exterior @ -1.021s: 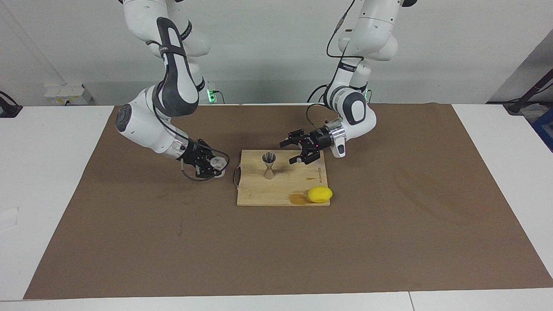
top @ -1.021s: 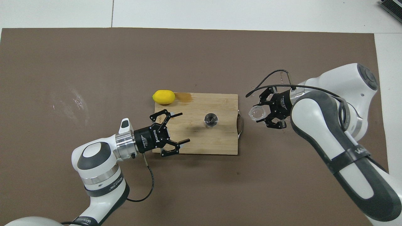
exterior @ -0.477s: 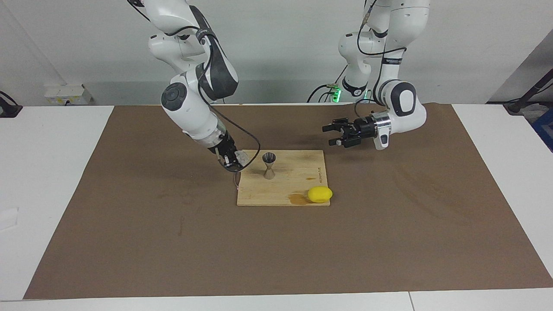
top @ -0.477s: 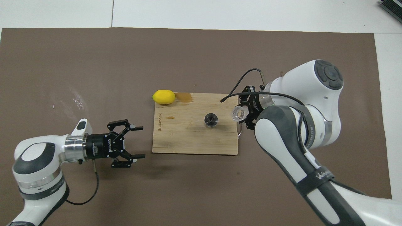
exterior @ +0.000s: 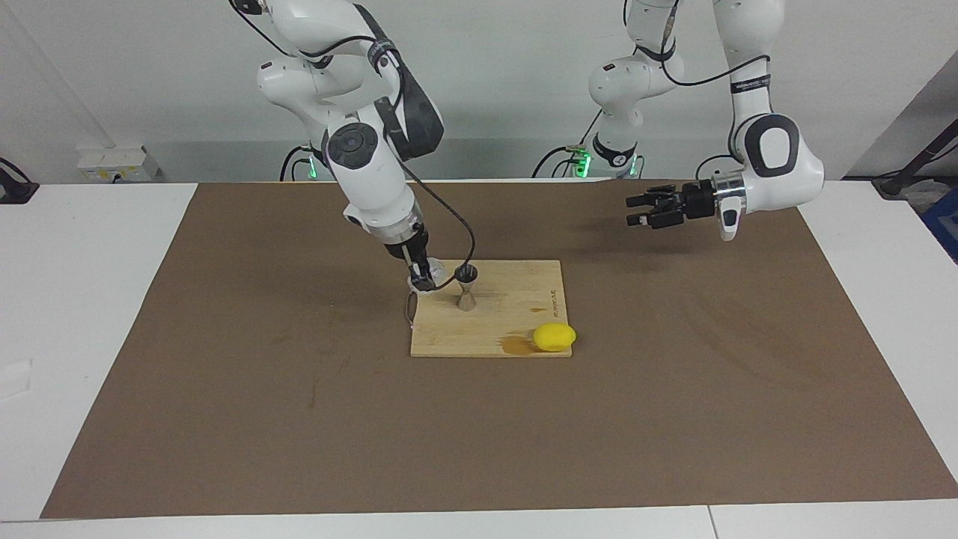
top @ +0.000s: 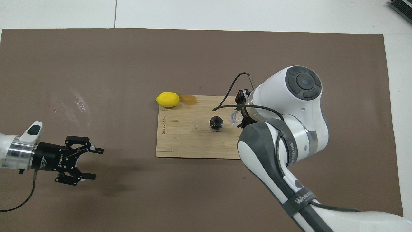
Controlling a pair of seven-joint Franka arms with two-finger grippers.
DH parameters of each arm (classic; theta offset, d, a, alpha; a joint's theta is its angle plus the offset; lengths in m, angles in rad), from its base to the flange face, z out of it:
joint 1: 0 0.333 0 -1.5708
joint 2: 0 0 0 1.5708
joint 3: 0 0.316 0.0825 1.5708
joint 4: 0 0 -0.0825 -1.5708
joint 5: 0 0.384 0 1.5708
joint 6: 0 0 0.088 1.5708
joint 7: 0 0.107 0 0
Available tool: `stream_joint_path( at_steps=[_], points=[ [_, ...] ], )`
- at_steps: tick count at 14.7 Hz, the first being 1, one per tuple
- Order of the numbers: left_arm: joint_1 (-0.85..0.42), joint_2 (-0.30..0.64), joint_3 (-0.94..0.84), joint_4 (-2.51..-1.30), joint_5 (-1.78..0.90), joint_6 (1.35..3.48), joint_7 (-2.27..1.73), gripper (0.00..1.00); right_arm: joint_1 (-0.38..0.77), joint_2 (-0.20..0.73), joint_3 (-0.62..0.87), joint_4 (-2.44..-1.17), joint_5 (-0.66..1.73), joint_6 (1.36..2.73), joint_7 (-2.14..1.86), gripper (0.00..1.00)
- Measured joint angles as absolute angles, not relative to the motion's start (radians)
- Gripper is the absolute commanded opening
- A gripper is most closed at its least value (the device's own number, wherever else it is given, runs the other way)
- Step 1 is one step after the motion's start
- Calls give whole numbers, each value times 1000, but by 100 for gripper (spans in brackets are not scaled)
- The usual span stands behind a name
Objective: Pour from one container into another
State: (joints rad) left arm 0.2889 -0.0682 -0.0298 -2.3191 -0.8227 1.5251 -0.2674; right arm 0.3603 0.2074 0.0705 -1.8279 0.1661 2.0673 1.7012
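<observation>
Your glass cup (exterior: pixel 432 274) (top: pixel 235 118) sits clamped in the right gripper (exterior: pixel 426 278) (top: pixel 240 118), whose jaws are closed on it, tipped toward the metal jigger (exterior: pixel 465 287) (top: pixel 216 123) with its mouth just beside the jigger's rim. The jigger stands upright on the wooden board (exterior: pixel 509 326) (top: pixel 190 141), right at those jaws, toward the right arm's end of the board. You'll see a lemon (exterior: pixel 554 337) (top: pixel 167 99) at the board's corner, well apart from them. Your left gripper (exterior: pixel 645 209) (top: pixel 91 162) is drawing back over the brown mat (exterior: pixel 673 419) (top: pixel 96 64) covering the worktop, jaws spread wide and holding nothing, well away from the board.
</observation>
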Motion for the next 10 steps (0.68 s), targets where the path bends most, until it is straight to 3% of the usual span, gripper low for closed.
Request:
stream_joint_path(
  at_steps=[10],
  points=[
    [284, -69, -47, -2113, -247, 1627, 74, 100, 445, 209, 71, -1790, 26, 2067, 1763, 0]
  ],
)
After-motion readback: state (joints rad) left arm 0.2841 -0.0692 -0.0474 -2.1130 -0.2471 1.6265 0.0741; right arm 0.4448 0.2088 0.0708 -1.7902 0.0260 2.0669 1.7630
